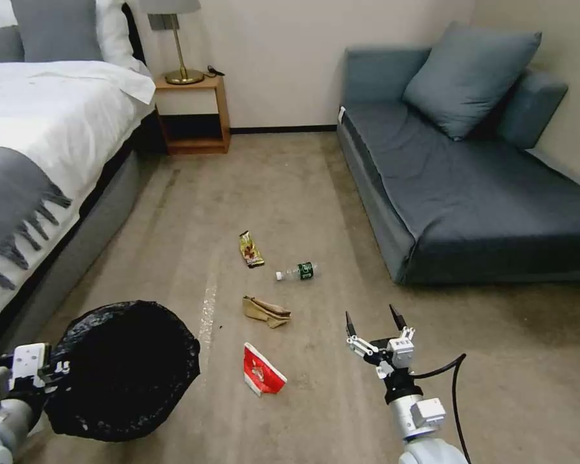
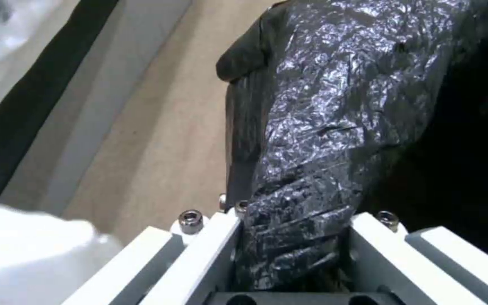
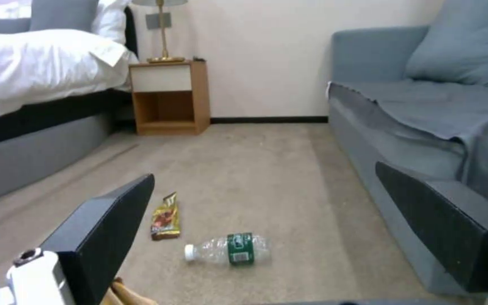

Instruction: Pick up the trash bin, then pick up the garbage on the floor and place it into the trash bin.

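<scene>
The trash bin [image 1: 125,367], lined with a crinkled black bag [image 2: 317,127], hangs at lower left above the floor [image 1: 290,193], its mouth facing me. My left gripper [image 1: 48,372] is shut on its rim, the bag pinched between white fingers [image 2: 216,250]. Garbage lies on the carpet: a red-white snack packet [image 1: 260,372], a crumpled tan paper bag [image 1: 266,310], a clear bottle with green label [image 1: 298,272] [image 3: 230,250] and a gold-brown wrapper [image 1: 251,249] [image 3: 165,217]. My right gripper [image 1: 374,320] is open, held above the carpet right of the packet, its black fingers [image 3: 108,228] spread wide.
A bed [image 1: 38,148] with white sheets and a grey fringed throw runs along the left. A blue-grey sofa [image 1: 470,187] with a cushion fills the right. A wooden nightstand [image 1: 193,113] with a lamp stands at the back wall. Open carpet lies between bed and sofa.
</scene>
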